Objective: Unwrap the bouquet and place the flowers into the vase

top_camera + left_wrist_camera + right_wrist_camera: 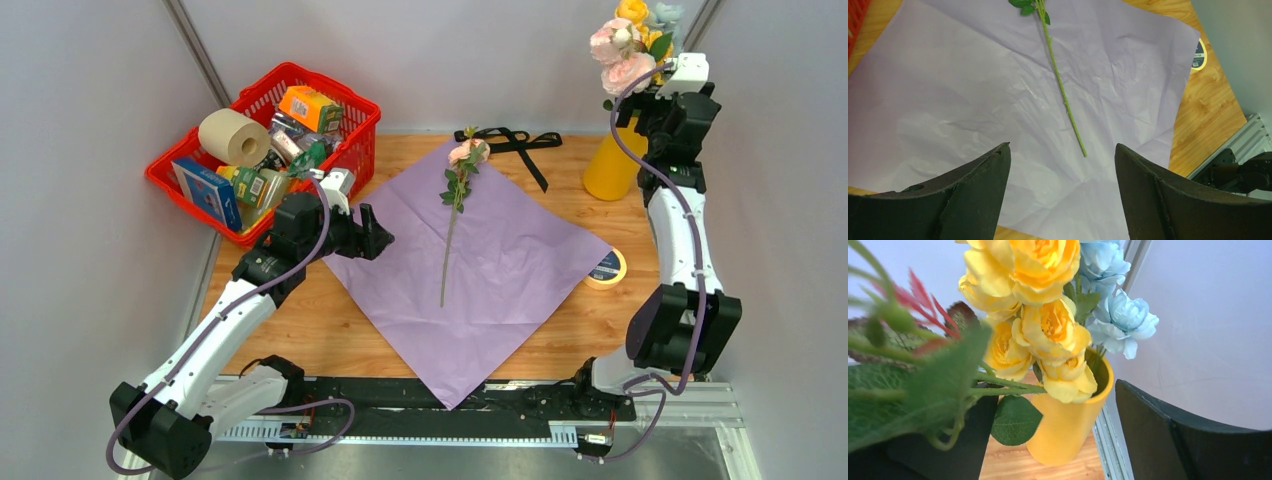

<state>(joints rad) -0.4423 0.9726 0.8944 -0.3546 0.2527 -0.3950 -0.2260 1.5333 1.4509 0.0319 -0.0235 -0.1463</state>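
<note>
The desk (300, 330) carries the lilac wrapping paper (500, 280), spread flat as one open sheet. The bouquet is therefore undone, and the sheet now serves only as a bed for what remains to be moved.

At the far left stands a red basket (362, 140) of clutter: a beige paper roll (232, 135), an orange box (310, 105) and a blue box (207, 192). It is set off to the side, clear of the work.

The left gripper (1063, 147) hovers above the near left part of the sheet. Its jaws are wide apart and hold nothing, and they aim toward the stem, which suggests the next pick-up.

The right gripper (1053, 390) is raised at the far right, beside the mouth of the vase (612, 165). Its jaws are spread, apparently released, though leaves cross one finger and blur that side.

The mustard vase stands upright at the far right corner of the desk. It holds most of the flowers (630, 45): pink, yellow and pale blue heads.

One pink rose (467, 152) lies on the paper, its head away from the arms and its long stem pointing back toward them. It is not yet in the vase.

The black ribbon (515, 142) lies tied in a bow at the sheet's far corner. A yellow tape ring (607, 268) sits just beside the right corner.

The tape ring's dark label and the box prints are too small to read.
</note>
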